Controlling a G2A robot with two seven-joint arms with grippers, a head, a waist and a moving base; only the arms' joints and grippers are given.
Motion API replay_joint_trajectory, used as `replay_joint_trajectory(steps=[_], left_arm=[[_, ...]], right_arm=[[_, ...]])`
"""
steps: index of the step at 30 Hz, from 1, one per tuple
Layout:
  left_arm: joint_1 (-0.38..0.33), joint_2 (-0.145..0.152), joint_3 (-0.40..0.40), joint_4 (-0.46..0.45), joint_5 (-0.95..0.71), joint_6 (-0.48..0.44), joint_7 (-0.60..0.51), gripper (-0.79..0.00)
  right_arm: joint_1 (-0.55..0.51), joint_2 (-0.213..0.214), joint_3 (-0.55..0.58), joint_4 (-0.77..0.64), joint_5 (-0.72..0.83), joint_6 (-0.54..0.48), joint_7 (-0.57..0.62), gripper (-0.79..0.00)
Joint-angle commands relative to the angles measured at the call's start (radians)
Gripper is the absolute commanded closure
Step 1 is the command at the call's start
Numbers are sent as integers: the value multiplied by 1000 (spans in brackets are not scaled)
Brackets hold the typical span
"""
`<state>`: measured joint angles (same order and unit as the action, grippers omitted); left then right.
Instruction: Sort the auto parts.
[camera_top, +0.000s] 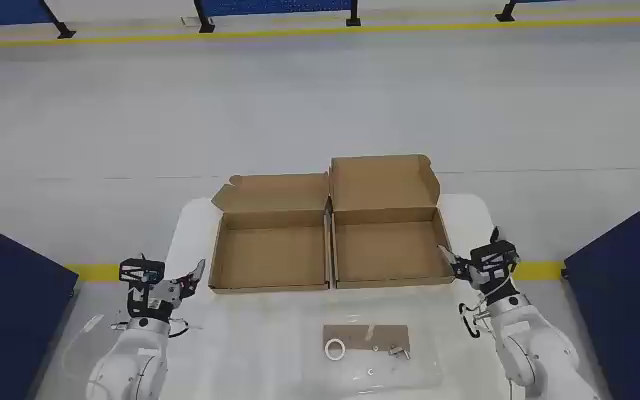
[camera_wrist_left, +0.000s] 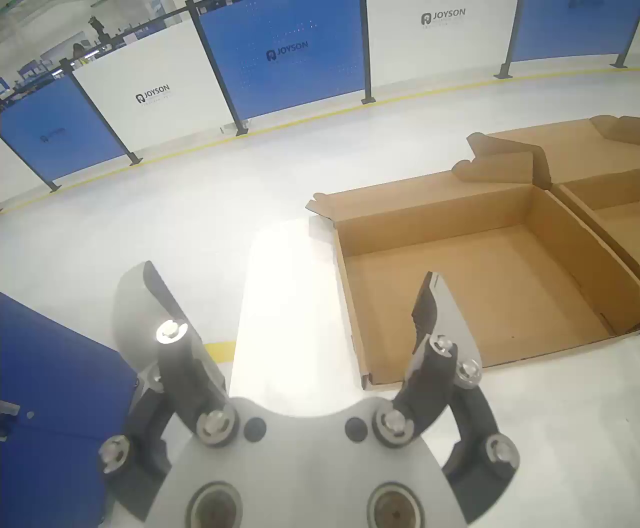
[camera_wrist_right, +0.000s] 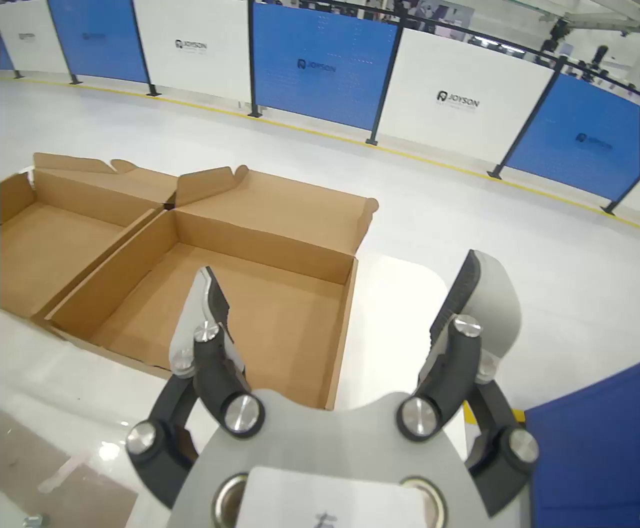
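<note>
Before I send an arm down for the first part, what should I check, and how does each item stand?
1. Left tool open and holding nothing: ok.
2. Right tool open and holding nothing: ok.
3. Left box and right box open, floors bare: ok.
4. White ring lies apart from the small metal parts on the brown sheet: ok.
5. Which box takes which part: cannot tell.

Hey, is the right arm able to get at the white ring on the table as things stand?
Probably yes. The right gripper is open and empty, and the white ring lies on the brown sheet near the table's front edge, with nothing standing between them.
</note>
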<state>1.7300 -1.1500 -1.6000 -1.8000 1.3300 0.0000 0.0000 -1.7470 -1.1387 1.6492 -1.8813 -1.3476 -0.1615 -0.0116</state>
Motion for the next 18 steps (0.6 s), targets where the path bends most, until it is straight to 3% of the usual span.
replay_joint_trajectory(steps=[1,10,14,18], left_arm=[[0,0,0,0,0,0,0,-785],[0,0,0,0,0,0,0,-785],[0,0,0,0,0,0,0,-785],[0,0,0,0,0,0,0,-785]], right_arm=[[-6,6,16,-32,6,-94,47,-785],[-3,10,35,-55,1,-141,61,-785],[32,22,60,-82,-10,-284,135,-785],[60,37,87,-104,12,-443,298,-785]])
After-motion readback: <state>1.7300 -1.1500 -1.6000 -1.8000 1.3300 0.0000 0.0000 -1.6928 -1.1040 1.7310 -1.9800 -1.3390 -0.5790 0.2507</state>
